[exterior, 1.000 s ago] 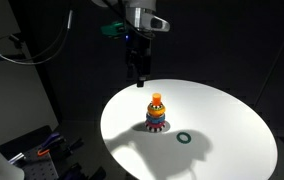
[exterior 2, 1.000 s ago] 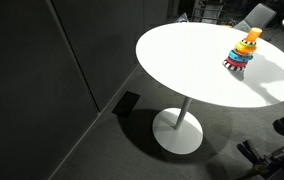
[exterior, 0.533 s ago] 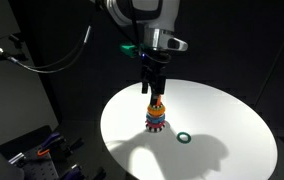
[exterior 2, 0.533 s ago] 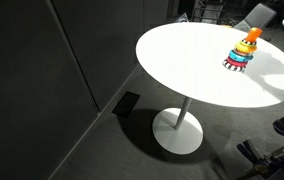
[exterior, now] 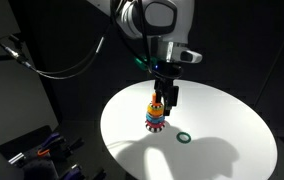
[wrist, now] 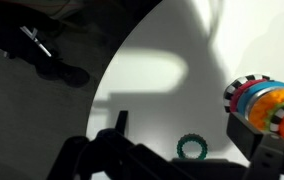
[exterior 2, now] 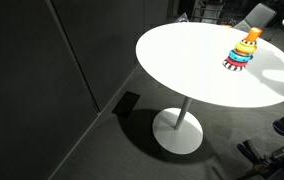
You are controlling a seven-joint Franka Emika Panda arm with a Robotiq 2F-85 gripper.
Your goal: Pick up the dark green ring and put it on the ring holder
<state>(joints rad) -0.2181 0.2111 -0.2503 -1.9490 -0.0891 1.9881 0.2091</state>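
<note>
The round white worktop (exterior: 227,125) carries two things. The ring holder (exterior: 155,117) stands upright near the middle, its striped base at the bottom, coloured rings stacked above it and an orange knob on top. The dark green ring (exterior: 184,137) lies flat on the bare surface near the holder but clear of it, on the side toward the camera in this exterior view. The arm reaches down from above. Its claw (exterior: 168,97) hangs over the worktop just beside the holder's knob, partly overlapping the top of the toy in this exterior view. It touches neither the ring nor the surface. In the wrist view the dark fingers (wrist: 121,124) frame the lower part of the picture. They seem to be spread wide with nothing between them, though they are dim against the shadow. The ring sits low in that view and the holder shows at the right edge. An exterior view shows the holder near the middle of the worktop, which rests on a white pedestal foot (exterior 2: 178,131) on a dark floor (exterior 2: 72,150).
</note>
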